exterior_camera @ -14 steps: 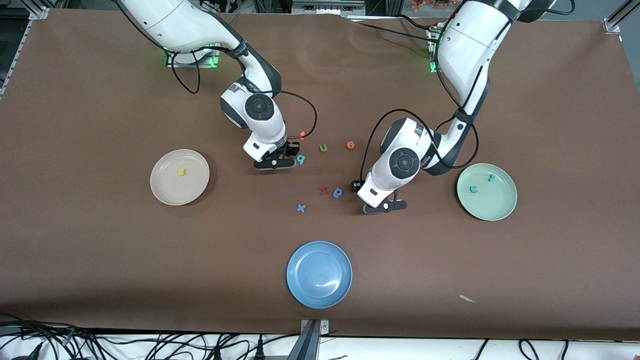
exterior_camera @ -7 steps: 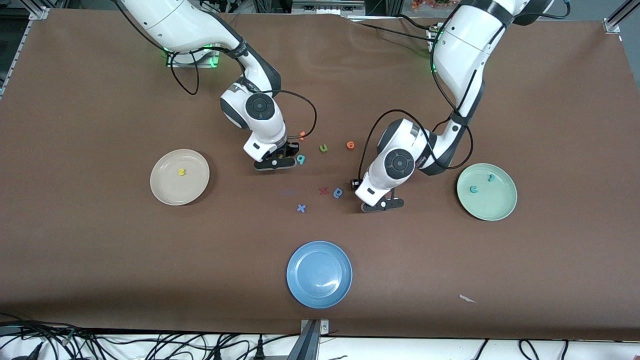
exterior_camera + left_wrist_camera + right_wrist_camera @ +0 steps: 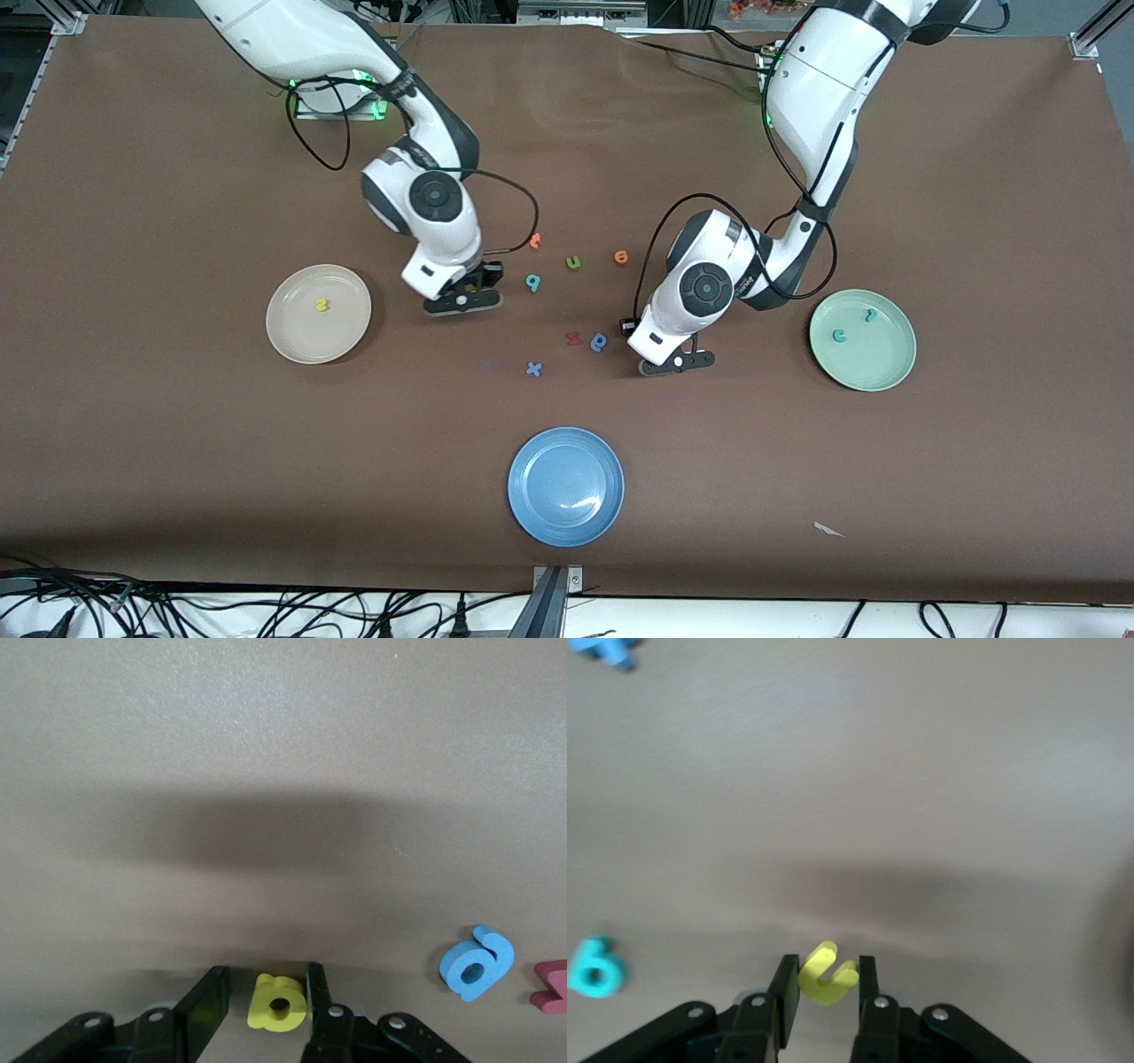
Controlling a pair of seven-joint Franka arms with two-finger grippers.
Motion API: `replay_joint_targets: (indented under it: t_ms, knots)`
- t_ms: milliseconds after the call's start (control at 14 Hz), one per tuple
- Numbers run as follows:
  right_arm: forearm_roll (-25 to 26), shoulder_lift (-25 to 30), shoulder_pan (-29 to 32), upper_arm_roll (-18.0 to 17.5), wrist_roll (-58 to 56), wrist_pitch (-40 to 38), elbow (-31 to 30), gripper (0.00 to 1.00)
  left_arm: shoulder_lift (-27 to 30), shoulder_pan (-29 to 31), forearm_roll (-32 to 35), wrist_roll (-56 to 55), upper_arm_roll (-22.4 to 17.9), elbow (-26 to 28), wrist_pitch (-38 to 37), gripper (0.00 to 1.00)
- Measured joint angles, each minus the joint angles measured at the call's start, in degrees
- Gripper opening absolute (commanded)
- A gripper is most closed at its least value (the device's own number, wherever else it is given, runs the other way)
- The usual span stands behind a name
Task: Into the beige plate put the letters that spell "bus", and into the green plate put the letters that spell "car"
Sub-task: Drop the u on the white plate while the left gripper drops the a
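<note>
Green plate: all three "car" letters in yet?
No. The green plate holds only two teal letters; the yellow a sits between the left gripper fingers.

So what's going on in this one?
Two arms are sorting foam letters into plates. The right gripper holds the yellow u in its jaws over the table, between the loose letters and the beige plate, where the yellow s lies. The left gripper is down with its jaws either side of the yellow a, not yet clamped. The green plate holds the teal c and teal r.
</note>
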State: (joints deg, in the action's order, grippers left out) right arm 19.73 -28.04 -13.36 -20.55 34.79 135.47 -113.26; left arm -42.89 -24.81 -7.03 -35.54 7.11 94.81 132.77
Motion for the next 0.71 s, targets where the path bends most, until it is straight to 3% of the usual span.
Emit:
replay_joint_targets:
  t_ms: [357, 643, 714]
  knots:
    - [0.0, 7.1, 12.3, -1.4, -21.0, -2.4, -5.5, 0.27, 0.3, -0.5, 0.0, 0.0, 0.0, -0.2, 0.0, 0.2]
    - [0.0, 8.5, 19.3, -1.4, -34.0, -2.3, -8.1, 0.3, 0.3, -0.4, 0.0, -0.1, -0.5, -0.7, 0.1, 0.2]
    - [0.0, 8.5, 19.8, -1.4, -34.9, -2.3, -8.2, 0.35, 0.5, 0.0, 0.0, -0.1, -0.8, -1.2, 0.1, 0.2]
